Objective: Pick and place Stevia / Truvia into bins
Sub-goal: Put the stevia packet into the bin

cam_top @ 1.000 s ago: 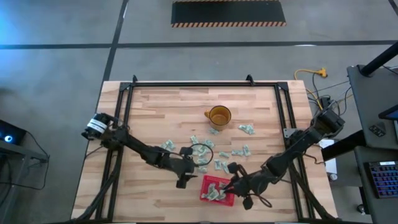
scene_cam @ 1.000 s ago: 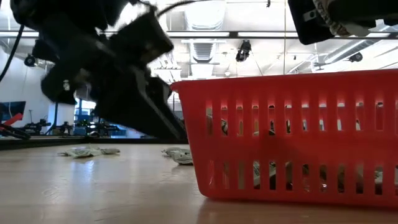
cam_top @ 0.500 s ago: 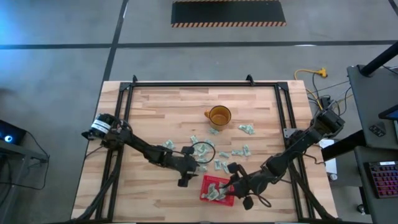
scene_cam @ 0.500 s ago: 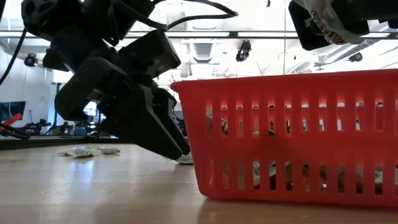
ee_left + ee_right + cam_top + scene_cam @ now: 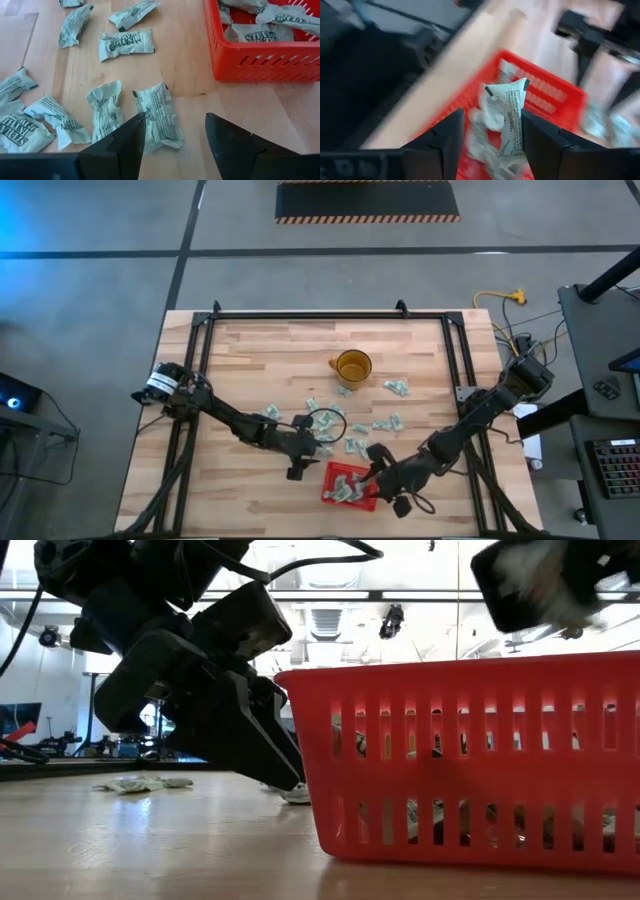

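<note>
packet (image 5: 510,117) hangs upright, lengthwise, between right hand (image 5: 490,137) fingers.

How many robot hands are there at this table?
2. The left hand is low over loose packets beside the red basket. The right hand is above the basket, with a packet between its open fingers. None seems hidden.

Packets (image 5: 257,32) in the basket (image 5: 348,485) at the table's (image 5: 260,350) near edge, mug (image 5: 352,367) behind.
</note>
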Robot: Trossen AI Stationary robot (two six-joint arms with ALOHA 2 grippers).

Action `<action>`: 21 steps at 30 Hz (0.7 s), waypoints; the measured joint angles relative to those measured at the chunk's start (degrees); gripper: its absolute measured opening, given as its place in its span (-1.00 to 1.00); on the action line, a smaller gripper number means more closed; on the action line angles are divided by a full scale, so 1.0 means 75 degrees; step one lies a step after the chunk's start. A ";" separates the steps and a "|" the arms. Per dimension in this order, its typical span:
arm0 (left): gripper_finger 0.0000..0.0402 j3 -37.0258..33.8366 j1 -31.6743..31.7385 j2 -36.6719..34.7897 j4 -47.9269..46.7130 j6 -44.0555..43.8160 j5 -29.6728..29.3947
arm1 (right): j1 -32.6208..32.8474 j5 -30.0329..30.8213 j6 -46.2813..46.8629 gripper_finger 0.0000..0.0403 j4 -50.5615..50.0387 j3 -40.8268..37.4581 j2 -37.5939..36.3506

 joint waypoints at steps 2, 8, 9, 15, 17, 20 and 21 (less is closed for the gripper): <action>-0.06 0.0000 0.0000 0.0000 0.0000 0.0001 0.0000 | -0.0008 0.0173 0.0053 -0.16 -0.0750 0.0264 0.0004; -0.06 0.0000 0.0000 -0.0003 0.0006 0.0004 0.0000 | 0.0059 0.0367 -0.0171 -0.42 -0.1619 0.0916 0.0110; -0.06 -0.0003 0.0000 -0.0003 0.0000 0.0004 0.0000 | 0.0093 0.0372 -0.0237 -0.49 -0.1580 0.0934 0.0104; -0.06 -0.0020 0.0000 -0.0006 0.0000 0.0001 0.0002 | 0.0190 0.0359 0.0146 -0.85 -0.1503 0.0935 0.0102; -0.06 -0.0020 0.0000 -0.0012 0.0000 0.0001 0.0001 | 0.0187 0.0333 0.0186 -0.86 -0.1518 0.0905 0.0102; -0.06 -0.0020 0.0000 -0.0013 0.0003 0.0001 0.0003 | 0.0187 0.0330 0.0164 -0.78 -0.1496 0.0902 0.0102; -0.06 -0.0020 0.0000 -0.0015 0.0003 0.0001 0.0003 | 0.0187 0.0330 0.0162 -0.75 -0.1493 0.0902 0.0102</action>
